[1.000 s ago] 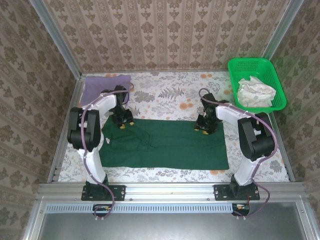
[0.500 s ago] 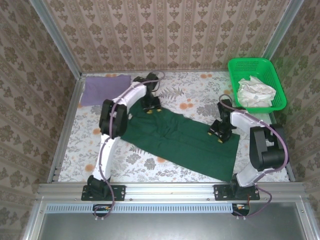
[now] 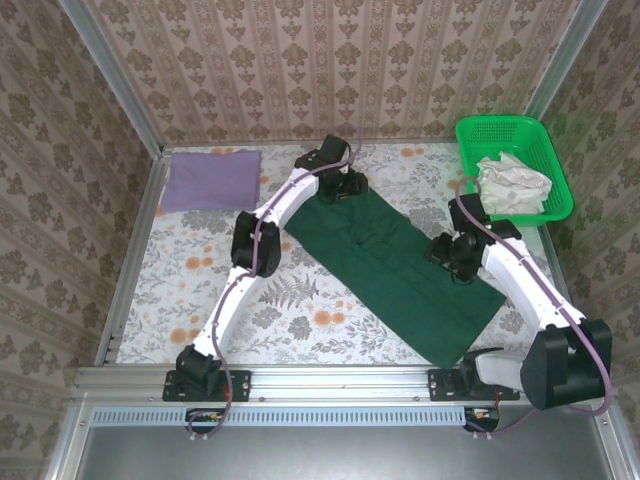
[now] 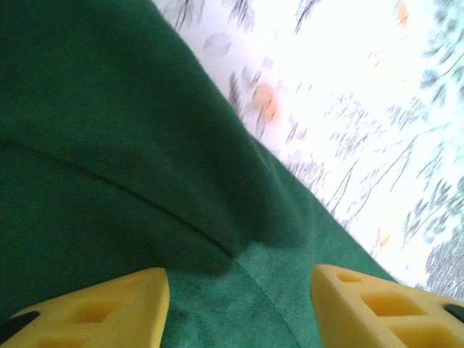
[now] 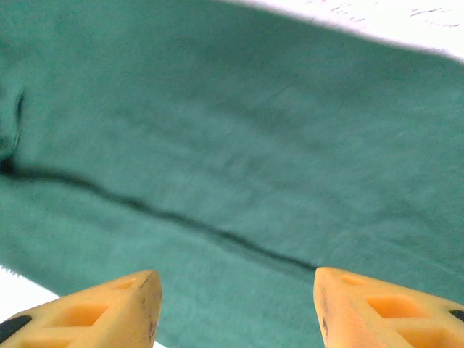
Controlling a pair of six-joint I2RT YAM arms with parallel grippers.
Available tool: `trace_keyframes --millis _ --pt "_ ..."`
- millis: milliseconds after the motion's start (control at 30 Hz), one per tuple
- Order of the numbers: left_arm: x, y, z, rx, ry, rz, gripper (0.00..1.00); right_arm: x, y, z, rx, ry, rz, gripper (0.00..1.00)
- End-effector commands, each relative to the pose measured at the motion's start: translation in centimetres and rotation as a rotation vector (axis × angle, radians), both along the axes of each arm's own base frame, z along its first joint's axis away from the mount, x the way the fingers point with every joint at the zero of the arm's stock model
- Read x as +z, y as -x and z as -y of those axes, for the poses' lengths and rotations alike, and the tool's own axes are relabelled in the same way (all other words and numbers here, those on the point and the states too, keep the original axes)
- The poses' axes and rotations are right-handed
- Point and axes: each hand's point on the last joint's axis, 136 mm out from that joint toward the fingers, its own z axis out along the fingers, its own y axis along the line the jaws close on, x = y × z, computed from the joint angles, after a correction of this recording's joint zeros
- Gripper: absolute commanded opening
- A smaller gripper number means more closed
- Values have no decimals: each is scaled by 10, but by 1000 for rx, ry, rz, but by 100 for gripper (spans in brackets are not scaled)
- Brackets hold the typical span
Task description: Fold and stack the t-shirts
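**Green shirt lies slantwise, both grippers empty**

The flower-patterned table (image 3: 300, 300) is bare at near-left. The dark forest-green cloth t-shirt (image 3: 400, 265), a creased folded strip, runs diagonally from far-centre to near-right. Above it the left gripper (image 4: 239, 286) and right gripper (image 5: 237, 293) stand part-spread, holding nothing.

I see the large t-shirt (image 3: 395, 270) in plain dark forest green, lying on the table (image 3: 300, 320), whose cover is white with grey-green ferns and orange blossoms. At the table's far left corner the second t-shirt (image 3: 212, 180) is pale lilac. The mesh basket (image 3: 500, 122) at the far right corner is bright green, and the crumpled cloth (image 3: 512, 183) in it is off-white. The walls (image 3: 330, 70) carry beige damask wallpaper. The left arm (image 3: 290, 195) and right arm (image 3: 520, 280) are white with black joints. The left gripper (image 4: 239, 275) and right gripper (image 5: 236, 277) have yellow fingers (image 4: 101, 304).
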Motion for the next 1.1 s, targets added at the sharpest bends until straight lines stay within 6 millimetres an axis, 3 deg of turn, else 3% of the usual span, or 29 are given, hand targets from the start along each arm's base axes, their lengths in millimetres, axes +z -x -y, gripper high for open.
trace_keyframes --millis 0,67,200,333,400,467,533,633,867,967,1067 --pt "-17 -27 -1 31 48 53 58 -6 16 -41 185 -63 -16 59" --pt "-2 -43 -7 64 82 98 60 -16 21 -65 270 -73 -42 57" --pt "50 -70 -24 106 157 193 67 -43 22 -99 387 -75 -137 50" --pt "122 -69 -42 98 193 263 75 -62 7 -123 445 -77 -179 48" --pt "150 -58 -49 88 174 282 77 -69 -5 -134 442 -94 -179 48" --pt "167 -58 -87 149 113 277 78 -76 -14 -142 434 -109 -177 47" --pt "169 -45 -113 195 51 232 79 -83 -22 -149 429 -117 -183 47" --pt "152 -19 -154 253 -34 132 84 -96 -26 -156 406 -125 -217 46" --pt "97 54 -239 358 -214 -66 85 -116 -29 -189 345 -191 -272 45" --pt "80 74 -259 388 -237 -128 82 -121 -28 -208 315 -216 -294 45" --pt "73 85 -265 378 -261 -161 81 -121 -33 -229 301 -223 -293 45"
